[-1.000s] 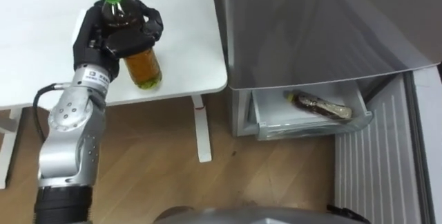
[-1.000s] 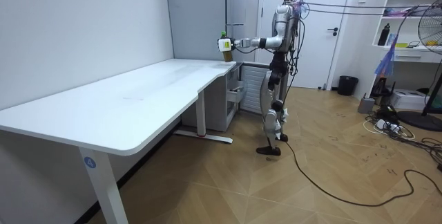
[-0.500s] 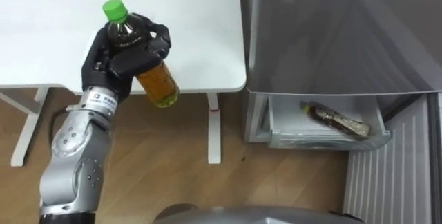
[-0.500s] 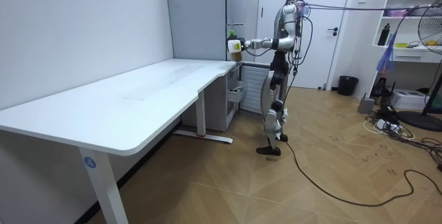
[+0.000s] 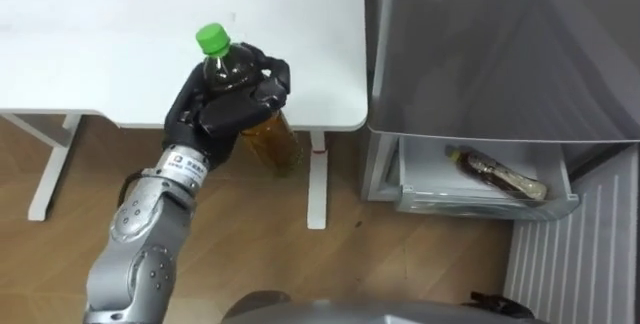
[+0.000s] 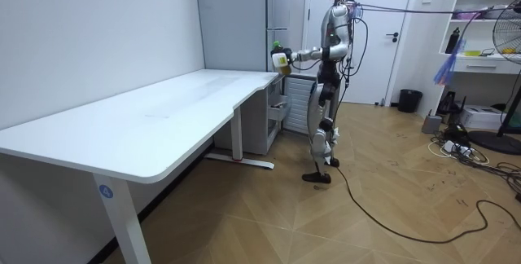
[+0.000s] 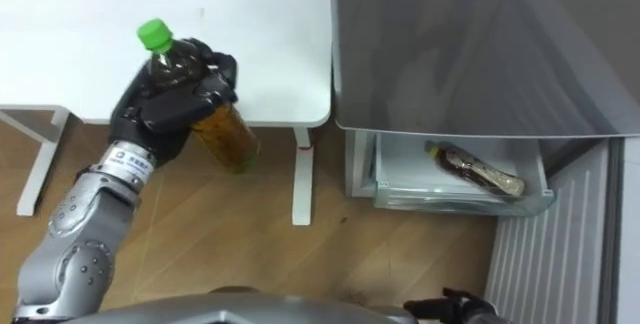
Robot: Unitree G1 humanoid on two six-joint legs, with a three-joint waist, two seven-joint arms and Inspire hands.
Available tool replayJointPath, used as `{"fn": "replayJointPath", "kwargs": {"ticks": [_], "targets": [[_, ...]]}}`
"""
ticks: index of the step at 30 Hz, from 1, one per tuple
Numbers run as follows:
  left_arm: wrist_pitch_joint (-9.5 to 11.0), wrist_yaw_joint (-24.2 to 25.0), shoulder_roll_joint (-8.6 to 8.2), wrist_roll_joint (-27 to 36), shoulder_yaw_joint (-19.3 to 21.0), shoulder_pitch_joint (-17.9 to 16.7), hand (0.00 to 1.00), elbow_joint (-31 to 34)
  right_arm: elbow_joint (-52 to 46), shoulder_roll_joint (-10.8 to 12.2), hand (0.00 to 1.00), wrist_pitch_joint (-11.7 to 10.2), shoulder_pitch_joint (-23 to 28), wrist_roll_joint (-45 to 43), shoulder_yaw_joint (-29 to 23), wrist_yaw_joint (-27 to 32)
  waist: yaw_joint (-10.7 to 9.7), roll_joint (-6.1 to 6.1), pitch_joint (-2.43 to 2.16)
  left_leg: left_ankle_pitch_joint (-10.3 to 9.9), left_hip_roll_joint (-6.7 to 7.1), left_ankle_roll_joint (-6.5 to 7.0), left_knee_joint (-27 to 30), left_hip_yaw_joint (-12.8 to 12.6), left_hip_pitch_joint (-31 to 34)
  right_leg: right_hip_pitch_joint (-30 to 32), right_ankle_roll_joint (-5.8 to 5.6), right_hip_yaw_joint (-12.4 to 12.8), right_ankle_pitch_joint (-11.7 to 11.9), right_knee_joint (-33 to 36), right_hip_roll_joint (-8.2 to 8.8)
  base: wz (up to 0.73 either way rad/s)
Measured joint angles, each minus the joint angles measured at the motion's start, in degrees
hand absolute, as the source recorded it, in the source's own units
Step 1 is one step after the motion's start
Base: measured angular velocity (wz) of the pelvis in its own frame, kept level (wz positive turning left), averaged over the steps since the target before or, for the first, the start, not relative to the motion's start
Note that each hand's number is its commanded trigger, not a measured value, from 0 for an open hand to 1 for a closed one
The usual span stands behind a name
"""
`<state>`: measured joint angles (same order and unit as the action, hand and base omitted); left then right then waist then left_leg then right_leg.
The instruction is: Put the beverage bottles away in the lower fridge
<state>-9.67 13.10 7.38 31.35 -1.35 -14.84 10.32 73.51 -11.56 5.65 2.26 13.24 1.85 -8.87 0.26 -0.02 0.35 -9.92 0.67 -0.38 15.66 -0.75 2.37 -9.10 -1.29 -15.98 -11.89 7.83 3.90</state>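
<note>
Left hand (image 5: 225,104): its black fingers are curled tight round the top half of a drink bottle, so the bottle cannot slip.
Green cap (image 5: 211,37): it sticks up out of the fist, so the top is free and the hand holds the part just below it.
Bottle (image 5: 270,139): this is the drink to put away. It holds brown tea and is up in the air, not on the table. It leans, with the cap up and to the left and the bottom down and to the right, toward the fridge.
White table (image 5: 100,34): it sits just behind the hand, and its corner is close beside the fridge.
Fridge (image 5: 500,54): a big grey box right next to the table. In the room view the robot stands in front of it.
Lower drawer (image 5: 480,202): it is pulled out at the bottom, so drinks can go in from above.
Other bottle (image 5: 497,172): one drink lies flat on its side in the drawer. I think this one is done.
Fridge door (image 5: 580,254): it hangs open on the far right, out of the way.
Next: I think the bottle must travel right and down to the drawer.
</note>
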Motion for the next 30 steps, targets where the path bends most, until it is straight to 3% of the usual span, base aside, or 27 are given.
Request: {"fn": "replayJointPath", "kwargs": {"ticks": [9, 19, 26, 30], "targets": [[-0.04, 1.04, 0.23, 1.60, -4.83, -0.05, 1.00, -9.91, -0.75, 0.73, 0.00, 0.15, -2.56, 0.14, 4.81, -0.11, 0.22, -0.93, 0.63, 0.08, -0.08, 0.22, 0.24, 0.20, 0.98, 0.37, 0.00, -0.06, 0.00, 0.90, -0.02, 0.01], [0.00, 1.45, 0.14, 1.60, -5.57, 0.03, 1.00, -9.52, -9.12, 2.97, 0.00, -0.28, -3.13, -2.36, 7.73, -4.65, 1.47, -1.39, 0.13, 0.14, -0.05, 0.45, 1.14, -0.18, 1.88, 1.77, -0.06, 0.04, -0.04, 1.09, 0.16, -0.01], [0.15, 1.02, 0.50, 1.60, -5.62, 0.04, 1.00, -9.67, -16.69, 3.45, 0.00, -0.55, -2.71, -3.19, 11.11, -7.55, 1.68, -1.18, 0.29, 0.14, -0.06, 0.45, 1.07, -0.18, 2.18, 1.69, -0.06, -0.07, -0.03, 1.25, 0.16, 0.00], [0.18, 0.80, 1.64, 1.60, -6.42, 0.04, 1.00, -10.62, -20.07, 3.26, 0.00, -0.67, -3.13, -4.52, 12.81, -8.64, 1.62, -1.19, 0.43, 0.13, -0.12, 0.47, 1.17, -0.10, 1.98, 1.65, -0.07, -0.20, -0.03, 1.92, 0.18, 0.00]]}}
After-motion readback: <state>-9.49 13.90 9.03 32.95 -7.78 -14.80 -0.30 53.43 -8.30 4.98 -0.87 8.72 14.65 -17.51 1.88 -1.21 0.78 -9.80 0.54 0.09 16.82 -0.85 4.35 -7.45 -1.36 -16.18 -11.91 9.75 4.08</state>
